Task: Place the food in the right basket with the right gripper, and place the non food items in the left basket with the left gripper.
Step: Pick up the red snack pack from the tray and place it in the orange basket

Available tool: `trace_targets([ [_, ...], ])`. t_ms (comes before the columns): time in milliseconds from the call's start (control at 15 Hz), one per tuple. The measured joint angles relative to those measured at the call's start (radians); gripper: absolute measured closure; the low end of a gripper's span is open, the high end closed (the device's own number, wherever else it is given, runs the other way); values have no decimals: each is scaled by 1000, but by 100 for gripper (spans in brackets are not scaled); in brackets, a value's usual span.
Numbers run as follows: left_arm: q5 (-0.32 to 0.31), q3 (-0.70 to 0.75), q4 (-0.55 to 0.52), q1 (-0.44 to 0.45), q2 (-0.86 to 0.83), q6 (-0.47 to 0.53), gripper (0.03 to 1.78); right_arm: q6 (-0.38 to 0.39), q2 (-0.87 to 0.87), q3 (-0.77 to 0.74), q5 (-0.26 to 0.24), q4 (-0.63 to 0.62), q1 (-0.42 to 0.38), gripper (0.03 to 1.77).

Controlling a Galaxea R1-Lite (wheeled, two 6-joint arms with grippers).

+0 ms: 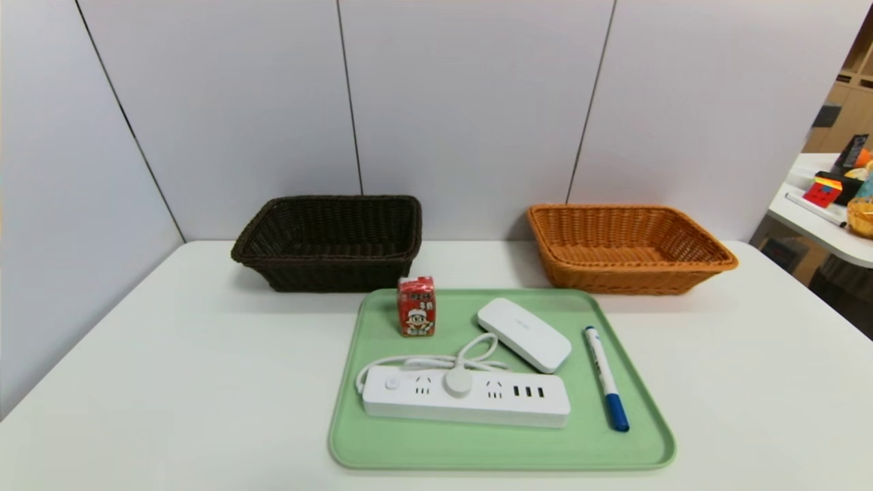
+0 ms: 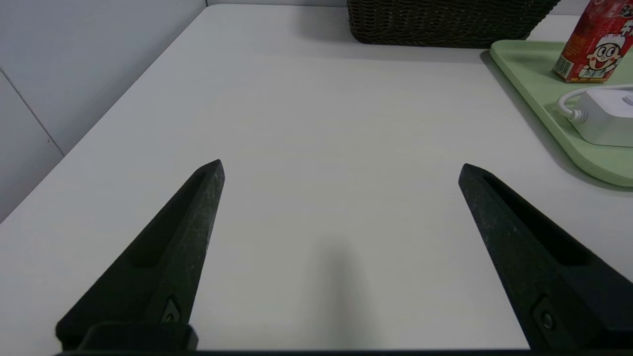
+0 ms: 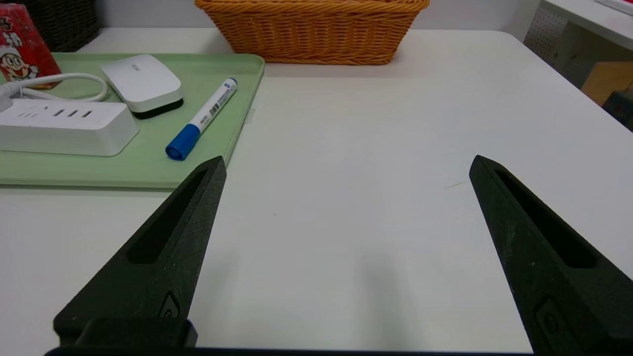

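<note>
White counter (image 1: 204,382) before pale panelled walls (image 1: 464,102), with a green tray (image 1: 505,455) near its middle and two wicker baskets behind — the dark basket (image 1: 334,273) on the left, the orange basket (image 1: 620,279) on the right. On the tray, the carton (image 1: 417,307) stands upright at the back left, the power strip (image 1: 467,402) lies along the front with its cord (image 1: 436,359) looped behind it, the white device (image 1: 524,334) rests at a slant behind the strip's right part, and the marker (image 1: 605,378) lies near the right edge. The left end effector (image 2: 341,163) is spread wide with nothing in it, over the counter to the left of the tray; the right end effector (image 3: 348,158) is likewise wide and without a load, over the counter to the right. Sorting looks to be at its very start. The carton is probably light, with thin walls that give under a hard squeeze; it wants a gentle grip across its sides at mid-height, bound for the orange basket. The strip should be the heaviest, stiff and long — best taken across its narrow width near the middle, while its limp cord may trail or snag. The device seems rigid and smooth, liable to slip unless pinched squarely over its long edges. The marker is light and may roll; grasp it across the barrel.
</note>
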Motion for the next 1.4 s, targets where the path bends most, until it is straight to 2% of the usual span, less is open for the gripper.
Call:
trace_targets([
  [533, 0, 0, -1, 0, 0, 1, 12, -4, 0, 0, 0, 1, 0, 10],
  [733, 0, -5, -6, 0, 0, 9, 12, -35, 0, -17, 11, 39, 0, 10],
  [867, -7, -61, 12, 0, 2, 21, 12, -45, 0, -70, 30, 86, 0, 10],
  [1133, -7, -278, 94, 0, 98, 46, 12, -49, 59, -327, 109, 253, 0, 10],
  [1400, -38, -602, 101, 0, 371, 60, 12, -50, 313, -671, 169, 279, 3, 10],
])
